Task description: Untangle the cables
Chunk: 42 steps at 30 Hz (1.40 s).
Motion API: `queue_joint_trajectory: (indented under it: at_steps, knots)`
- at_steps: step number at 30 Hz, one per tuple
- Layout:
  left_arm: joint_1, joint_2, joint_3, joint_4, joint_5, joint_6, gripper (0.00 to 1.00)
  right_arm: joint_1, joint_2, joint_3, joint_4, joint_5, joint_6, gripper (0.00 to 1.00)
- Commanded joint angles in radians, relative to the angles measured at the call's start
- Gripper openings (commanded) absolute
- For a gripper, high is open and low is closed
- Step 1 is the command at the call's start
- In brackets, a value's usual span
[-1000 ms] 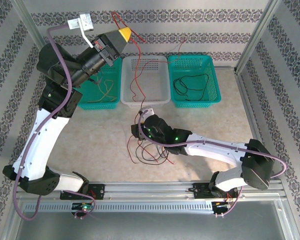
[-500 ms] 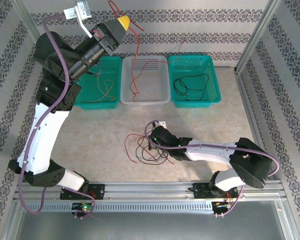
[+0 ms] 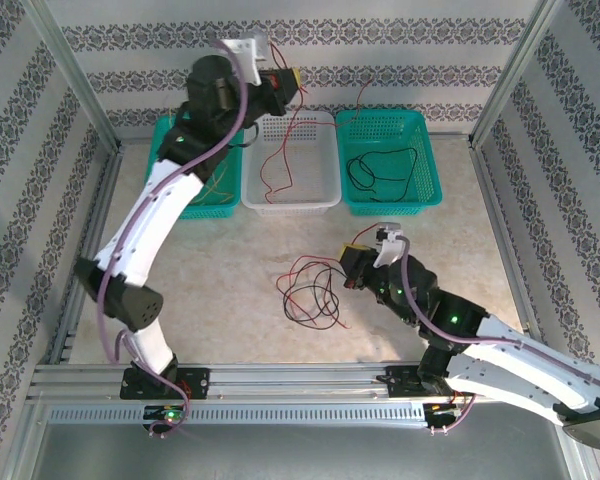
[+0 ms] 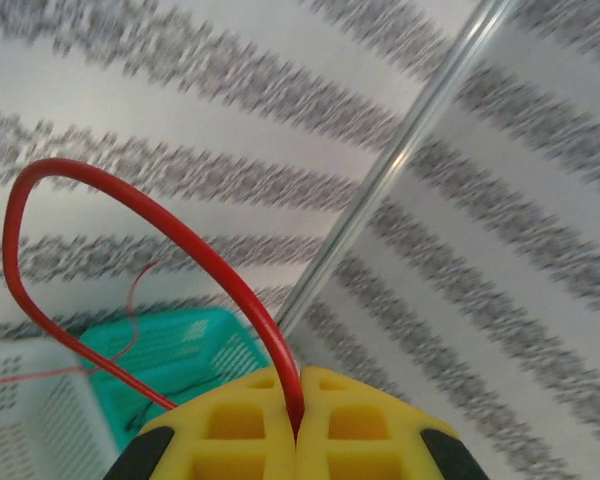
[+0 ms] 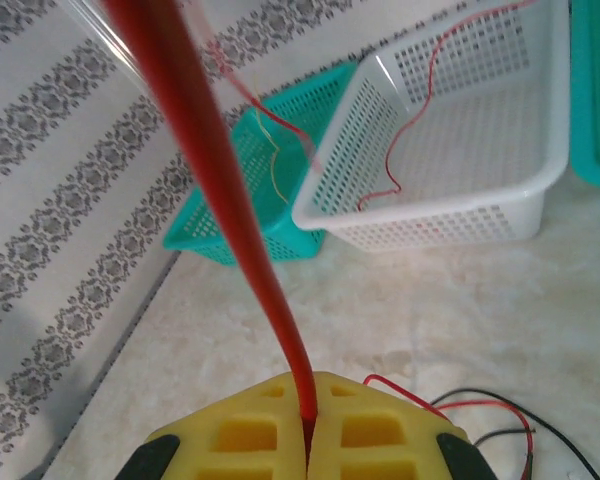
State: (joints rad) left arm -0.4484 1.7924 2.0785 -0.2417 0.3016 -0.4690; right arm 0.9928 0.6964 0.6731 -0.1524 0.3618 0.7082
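The left hand point(image 4: 295, 432), pads pressed together on the red cable point(image 4: 288, 385), has swung from the white basket's left edge to above its back rim. The cable now hangs from it with its long axis near vertical, its lower end trailing inside that basket. The right hand point(image 5: 307, 435), likewise clamped on a red stretch, has drawn back rightward off the tangle point(image 3: 310, 292) on the desk point(image 3: 200, 270). One red length looks nearly freed, while red and black loops still lie crossed there.

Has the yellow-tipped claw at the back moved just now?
Yes. The left gripper, clamping the red cable, has swung right, from the white basket's left edge to over its back rim.
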Motion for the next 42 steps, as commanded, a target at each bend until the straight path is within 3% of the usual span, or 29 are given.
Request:
queue_joint_trajectory:
  at_steps: [1,12,13,16,20,28,34,39,42]
  knots:
    - [0.016,0.064,0.012,0.014,-0.030,0.099,0.00,0.012,0.013,0.069,-0.111,0.000,-0.075,0.00]
    - [0.017,0.298,0.079,0.032,-0.104,0.236,0.00,0.010,0.017,0.181,-0.075,-0.126,-0.103,0.00]
    - [0.018,0.316,0.084,0.028,-0.101,0.242,0.04,0.010,0.017,0.198,-0.082,-0.123,-0.109,0.00]
    - [0.022,0.355,0.084,0.003,-0.108,0.245,0.34,0.009,0.026,0.244,-0.096,-0.114,-0.124,0.00]
    - [0.024,0.339,0.027,-0.008,-0.123,0.253,0.50,0.005,0.048,0.309,-0.101,-0.106,-0.151,0.00]
    - [0.043,0.090,-0.250,0.078,-0.216,0.229,0.58,-0.057,0.146,0.512,-0.118,-0.130,-0.199,0.00]
    - [0.051,-0.263,-0.641,0.315,0.014,0.175,0.64,-0.104,0.232,0.654,-0.091,-0.207,-0.203,0.00]
    - [0.062,-0.529,-0.862,0.436,0.115,0.111,0.71,-0.132,0.277,0.738,-0.077,-0.247,-0.209,0.00]
    - [0.062,-0.623,-0.955,0.598,0.304,0.072,0.74,-0.166,0.299,0.772,-0.062,-0.293,-0.185,0.00]
